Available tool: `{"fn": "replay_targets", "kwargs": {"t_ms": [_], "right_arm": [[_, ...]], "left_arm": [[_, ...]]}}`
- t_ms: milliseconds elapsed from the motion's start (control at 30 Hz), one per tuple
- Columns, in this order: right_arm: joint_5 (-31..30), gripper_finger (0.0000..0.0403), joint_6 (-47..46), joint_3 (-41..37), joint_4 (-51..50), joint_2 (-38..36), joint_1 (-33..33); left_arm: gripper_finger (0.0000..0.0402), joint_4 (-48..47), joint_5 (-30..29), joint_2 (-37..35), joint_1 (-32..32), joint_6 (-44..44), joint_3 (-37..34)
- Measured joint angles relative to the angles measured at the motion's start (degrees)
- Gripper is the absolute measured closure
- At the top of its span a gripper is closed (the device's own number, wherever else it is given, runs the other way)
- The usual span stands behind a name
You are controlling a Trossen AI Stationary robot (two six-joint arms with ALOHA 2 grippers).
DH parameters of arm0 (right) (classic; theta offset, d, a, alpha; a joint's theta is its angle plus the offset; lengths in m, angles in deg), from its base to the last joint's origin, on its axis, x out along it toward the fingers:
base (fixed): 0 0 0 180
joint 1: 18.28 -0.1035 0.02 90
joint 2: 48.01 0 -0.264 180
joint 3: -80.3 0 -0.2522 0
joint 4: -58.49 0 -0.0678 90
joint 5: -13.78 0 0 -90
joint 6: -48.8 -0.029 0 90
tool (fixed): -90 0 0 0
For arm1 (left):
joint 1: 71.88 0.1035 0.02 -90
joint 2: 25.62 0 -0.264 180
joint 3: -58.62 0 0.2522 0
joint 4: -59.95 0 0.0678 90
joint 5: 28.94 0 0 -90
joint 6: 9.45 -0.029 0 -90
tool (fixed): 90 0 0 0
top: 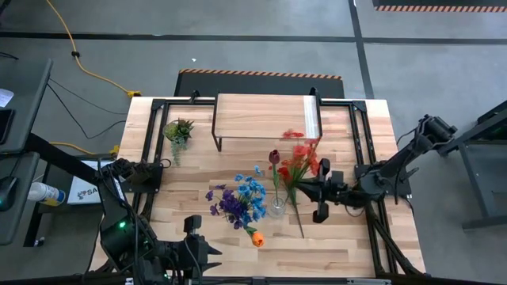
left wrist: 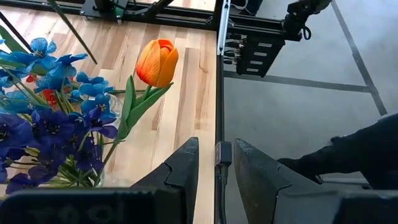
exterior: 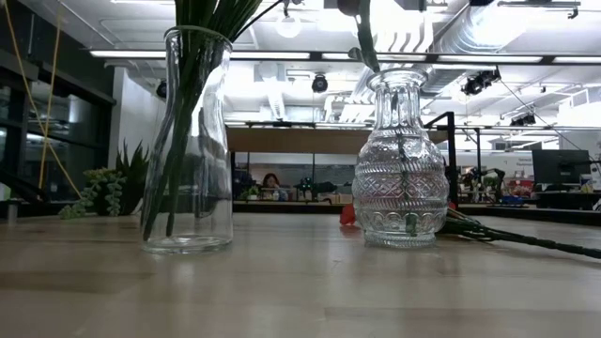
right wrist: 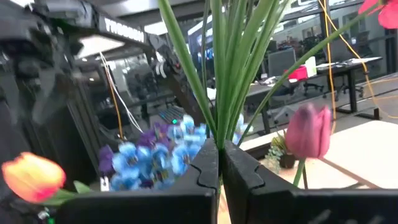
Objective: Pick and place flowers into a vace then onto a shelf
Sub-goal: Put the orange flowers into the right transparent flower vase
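Note:
A tall plain glass vase [exterior: 188, 141] holds the blue and purple flowers [top: 236, 199] and an orange tulip [left wrist: 157, 61]. Beside it a patterned glass vase [exterior: 399, 160] holds the maroon tulip [top: 274, 156]. My right gripper [right wrist: 221, 155] is shut on green stems of the red flowers [top: 303, 158], just right of the patterned vase. More green stems [exterior: 526, 239] lie along the table there. The shelf [top: 265, 115] stands at the far middle. My left gripper [left wrist: 216, 168] hovers open near the front edge, left of the orange tulip, with nothing between its fingers. My right gripper pinches a bunch of green stems and leaves [right wrist: 217, 134] between its two shut fingers, coming at them about level from the table's right. The stems rise beyond the fingertips toward a red bloom [right wrist: 379, 12]. Whether their lower ends rest on the table, I cannot tell.
A small spiky potted plant [top: 178, 131] stands at the far left of the table. A black metal frame [top: 360, 142] runs along the table's edges. Bare wood lies along the near edge [top: 333, 253], right of the orange tulip.

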Motion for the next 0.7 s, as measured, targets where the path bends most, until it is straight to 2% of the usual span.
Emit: {"fn": "replay_targets", "kwargs": {"t_ms": [167, 467, 700], "right_arm": [[-0.76, 0.0403, 1.25, 0.00, 5.11, 3.42, 0.02], [-5.16, 0.0403, -0.95, 0.00, 5.69, 8.69, 0.00], [-7.31, 0.0403, -0.47, 0.00, 5.38, 10.09, -0.09]], "left_arm": [[0.0268, 0.00, 0.01, 0.00, 0.00, 0.00, 0.00], [0.0268, 0.00, 0.02, 0.00, 0.00, 0.01, 0.00], [0.0268, 0.02, 1.33, 0.00, 0.00, 0.02, 0.00]]}}
